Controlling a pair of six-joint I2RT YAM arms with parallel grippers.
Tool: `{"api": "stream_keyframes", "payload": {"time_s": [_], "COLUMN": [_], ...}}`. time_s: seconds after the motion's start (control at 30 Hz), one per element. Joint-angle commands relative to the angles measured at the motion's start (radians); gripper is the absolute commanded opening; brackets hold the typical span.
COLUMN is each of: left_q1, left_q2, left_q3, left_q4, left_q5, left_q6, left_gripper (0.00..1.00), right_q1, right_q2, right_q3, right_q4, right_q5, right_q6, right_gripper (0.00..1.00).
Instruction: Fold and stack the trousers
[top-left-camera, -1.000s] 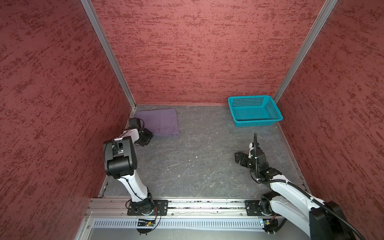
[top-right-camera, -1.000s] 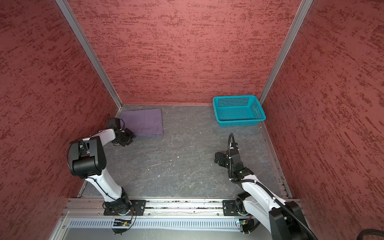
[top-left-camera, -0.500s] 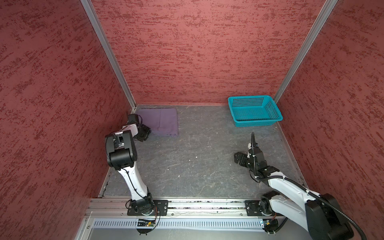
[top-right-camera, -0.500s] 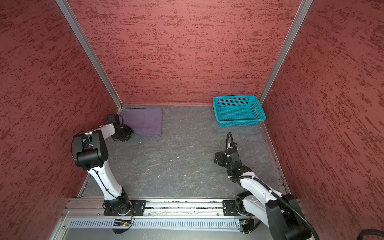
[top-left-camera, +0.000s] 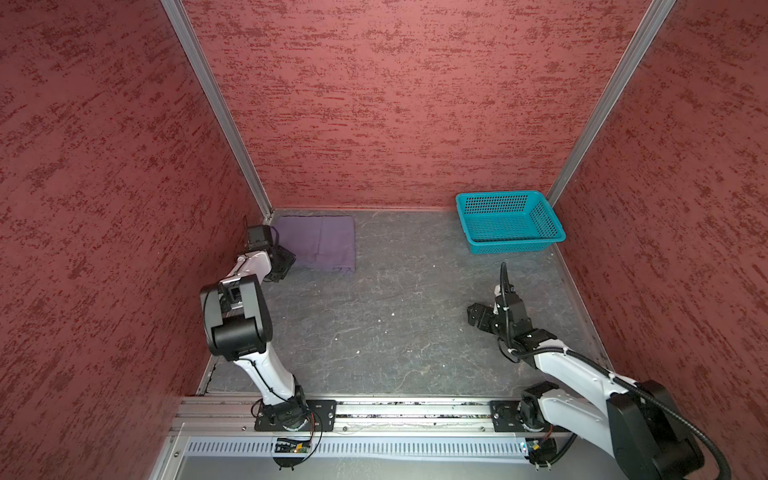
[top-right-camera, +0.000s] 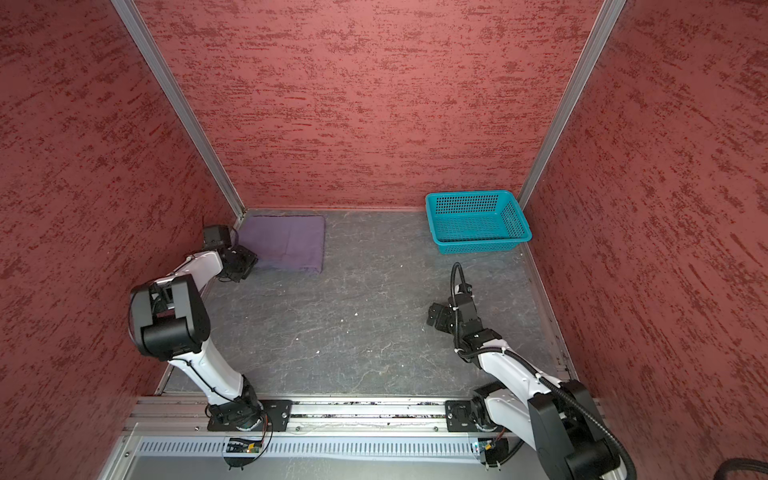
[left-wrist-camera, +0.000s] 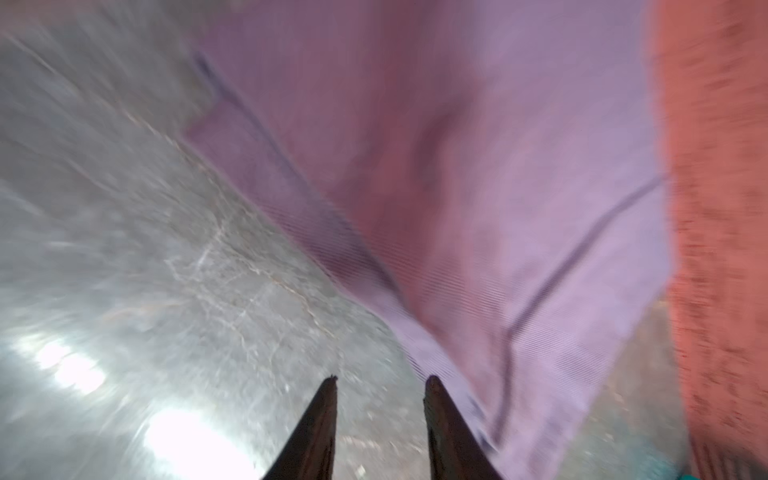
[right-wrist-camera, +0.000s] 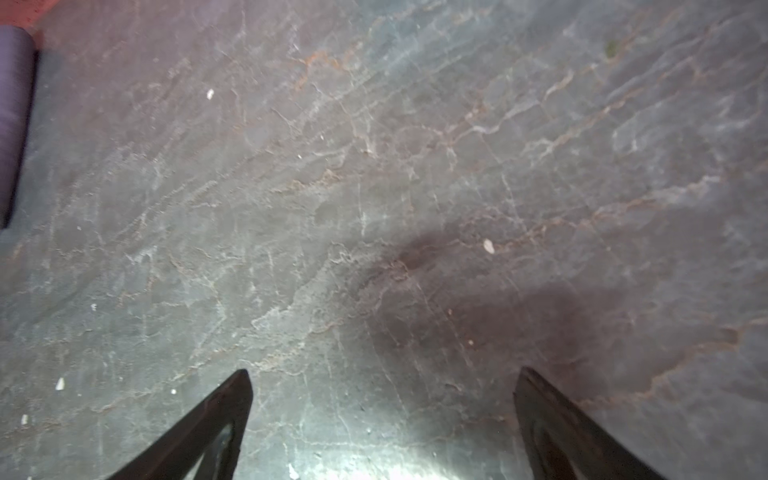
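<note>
Hardly anything has moved over the last second: only my left arm has shifted, its gripper moving a little up and sideways. The left gripper (left-wrist-camera: 380, 380) sits low over the dark grey stone-patterned table (top-left-camera: 374, 324) at the near left corner of the muted-purple folded cloth trousers (top-left-camera: 322, 241). Its jaws are narrowly parted with bare table between them, gripping nothing. One fingertip (left-wrist-camera: 434, 388) is right at the cloth's edge. The trousers lie flat in the far left corner, well apart from the teal perforated plastic basket (top-left-camera: 515, 247). My right gripper (right-wrist-camera: 382, 372) is spread wide and empty over bare table.
</note>
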Motion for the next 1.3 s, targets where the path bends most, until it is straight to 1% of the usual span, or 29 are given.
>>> {"api": "stream_keyframes", "payload": {"time_s": [0.0, 0.1, 0.2, 0.23, 0.3, 0.4, 0.43, 0.5, 0.6, 0.67, 0.8, 0.9, 1.0, 1.1, 1.13, 1.17, 1.27], "left_q1": [-0.013, -0.042, -0.097, -0.122, -0.169, -0.232, -0.246, -0.262, -0.269, -0.271, -0.271, -0.271, -0.273, -0.273, -0.273, -0.273, -0.274], "left_q2": [-0.156, -0.310, -0.469, -0.523, -0.627, -0.787, -0.838, -0.928, -1.042, -1.108, -1.217, -1.285, -1.336, -1.337, -1.314, -1.287, -1.177], "left_q3": [-0.015, -0.044, -0.077, -0.087, -0.114, -0.173, -0.201, -0.255, -0.326, -0.370, -0.440, -0.492, -0.543, -0.577, -0.590, -0.610, -0.641], "left_q4": [-0.004, -0.020, -0.035, -0.043, -0.048, -0.026, -0.010, 0.016, 0.011, -0.005, -0.021, -0.029, -0.039, -0.066, -0.064, -0.032, 0.049], "left_q5": [-0.079, -0.118, -0.162, -0.185, -0.224, -0.249, -0.243, -0.237, -0.257, -0.272, -0.266, -0.257, -0.263, -0.307, -0.327, -0.327, -0.209], "left_q6": [0.045, 0.066, 0.093, 0.101, 0.116, 0.131, 0.137, 0.133, 0.117, 0.109, 0.105, 0.105, 0.109, 0.072, 0.050, 0.054, 0.142], "left_gripper": [0.40, 0.42, 0.46, 0.48, 0.55, 0.75, 1.00, 1.00, 0.99, 0.99, 0.99, 0.99, 0.99, 1.00, 0.99, 0.99, 1.00], "right_q1": [-0.001, -0.001, -0.001, -0.001, -0.001, -0.001, -0.001, -0.001, -0.001, -0.001, -0.001, -0.001, -0.001, -0.001, -0.001, -0.001, -0.003], "right_q2": [-0.052, -0.123, -0.208, -0.238, -0.292, -0.359, -0.382, -0.420, -0.463, -0.499, -0.564, -0.606, -0.621, -0.628, -0.630, -0.632, -0.619], "right_q3": [0.042, 0.045, 0.053, 0.060, 0.084, 0.134, 0.152, 0.183, 0.214, 0.196, 0.158, 0.119, 0.069, 0.010, -0.011, -0.027, -0.077], "right_q4": [-0.028, -0.056, -0.082, -0.097, -0.133, -0.176, -0.182, -0.184, -0.154, -0.076, 0.017, 0.064, 0.092, 0.138, 0.160, 0.182, 0.245], "right_q5": [-0.020, -0.016, -0.006, 0.009, 0.054, 0.118, 0.140, 0.189, 0.251, 0.252, 0.283, 0.357, 0.441, 0.516, 0.523, 0.523, 0.539], "right_q6": [-0.012, -0.010, -0.023, -0.023, -0.028, -0.050, -0.066, -0.087, -0.140, -0.216, -0.288, -0.313, -0.366, -0.400, -0.403, -0.408, -0.414], "right_gripper": [0.99, 0.99, 0.99, 0.99, 0.99, 0.99, 0.99, 0.99, 0.99, 0.99, 0.99, 0.99, 0.99, 0.99, 0.99, 0.99, 0.99]}}
